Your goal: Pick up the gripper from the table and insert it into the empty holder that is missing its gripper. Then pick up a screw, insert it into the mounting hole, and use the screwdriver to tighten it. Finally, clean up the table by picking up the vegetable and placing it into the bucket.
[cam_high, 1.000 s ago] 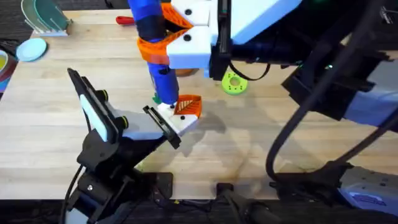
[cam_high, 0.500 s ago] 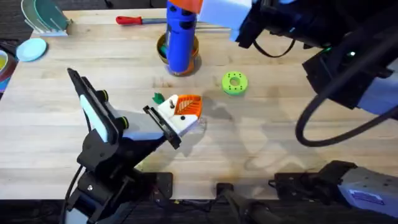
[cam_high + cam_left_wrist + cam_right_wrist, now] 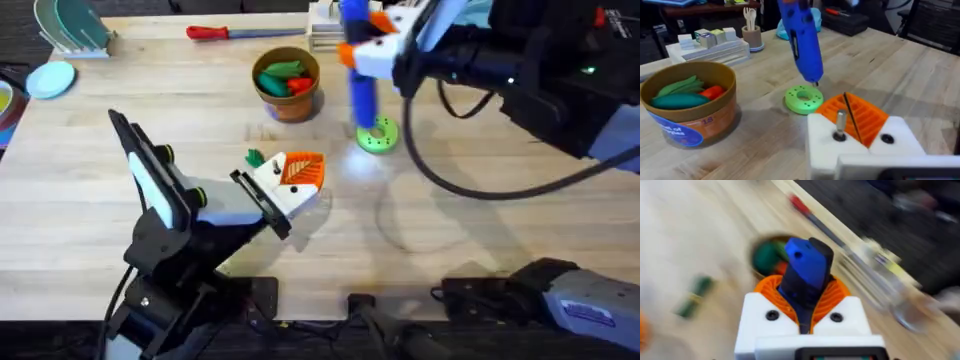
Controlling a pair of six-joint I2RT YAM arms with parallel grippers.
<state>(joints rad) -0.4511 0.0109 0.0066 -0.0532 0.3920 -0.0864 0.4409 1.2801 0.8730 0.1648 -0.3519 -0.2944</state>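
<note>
One screw [image 3: 839, 124] sticks up from the white block [image 3: 860, 150]. Your right gripper [image 3: 805, 311], clamped on the blue screwdriver [image 3: 358, 85], is carrying it away from there. Left fingers: shut.

Place: I worked in a robotics lab.
Evidence: wooden bench [image 3: 90, 200], my cabled arm mounts [image 3: 560, 300], red screwdriver [image 3: 215, 32], dark equipment cases [image 3: 850, 20] behind.

A green disc with holes [image 3: 377, 134] lies on the table [image 3: 450, 250]; a red-handled tool [image 3: 215, 32] rests near the far edge
</note>
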